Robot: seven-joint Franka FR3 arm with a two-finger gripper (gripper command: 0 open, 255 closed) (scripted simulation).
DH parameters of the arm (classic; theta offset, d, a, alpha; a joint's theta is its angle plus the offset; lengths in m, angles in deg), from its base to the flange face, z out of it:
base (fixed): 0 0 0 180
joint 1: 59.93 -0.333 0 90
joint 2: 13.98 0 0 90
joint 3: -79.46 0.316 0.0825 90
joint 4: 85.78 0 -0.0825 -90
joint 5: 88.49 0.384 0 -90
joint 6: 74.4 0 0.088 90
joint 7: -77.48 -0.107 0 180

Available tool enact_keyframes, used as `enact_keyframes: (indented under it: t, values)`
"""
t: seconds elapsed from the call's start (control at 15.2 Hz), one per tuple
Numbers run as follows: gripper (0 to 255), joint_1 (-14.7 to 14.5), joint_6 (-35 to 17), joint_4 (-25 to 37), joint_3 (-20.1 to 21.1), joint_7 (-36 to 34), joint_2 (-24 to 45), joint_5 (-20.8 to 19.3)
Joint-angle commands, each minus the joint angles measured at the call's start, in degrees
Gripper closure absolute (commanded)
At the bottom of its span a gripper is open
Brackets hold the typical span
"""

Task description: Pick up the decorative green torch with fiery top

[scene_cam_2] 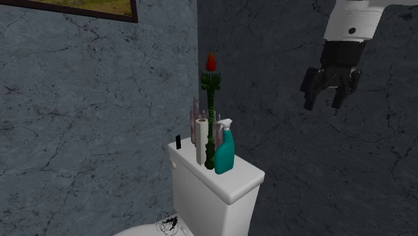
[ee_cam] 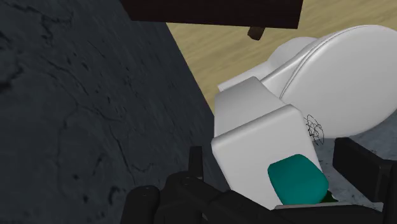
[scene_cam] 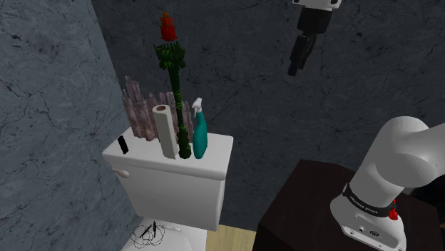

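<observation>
- Dark brown is the box stand [scene_cam: 303, 207], seen nearest at the shoulder view's lower right, with the white arm [scene_cam: 399, 164] rising from it.
- The black gripper [scene_cam_2: 324, 102] is held high in the air, its two fingers spread well apart, and nothing is clasped between them.
- It is seen to the second exterior view's right of the green torch [scene_cam: 176, 100], roughly level with the torch's upper part and well apart from it.
- Pale wooden floor [scene_cam: 232, 239] is seen between the stand and a white toilet [scene_cam: 178, 189].
- A small tangle of black wire [scene_cam: 148, 234] is seen lying on the toilet's closed seat lid.
- The green torch is stood upright on the tank lid, its red flame top [scene_cam: 167, 27] raised well above everything around it.
- By its foot, a white paper roll [scene_cam: 165, 132] is stood on end on the shoulder view's left, and a teal spray bottle [scene_cam: 200, 139] with a white trigger on the right, both just beside it.
- A small black object [scene_cam: 123, 144] is set near the tank lid's left end in the shoulder view, apart from the roll.
- A cluster of pinkish-grey stalks [scene_cam: 139, 110] is placed behind the roll, against the wall.
- Dark grey veined walls [scene_cam: 50, 85] are seen behind, and a framed picture [scene_cam_2: 80, 8] is cut off at the second exterior view's upper left.
</observation>
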Motion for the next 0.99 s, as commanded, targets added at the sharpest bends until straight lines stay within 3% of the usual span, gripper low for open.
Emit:
enact_keyframes:
  t: [0.0, 0.92]
  values:
    - [0, 0.0, 0.0, 0.0, 0.0, 0.0, 0.0, 0.0]
    - [0, -4.56, -27.18, 4.37, 7.65, -1.5, 14.0, 5.56]
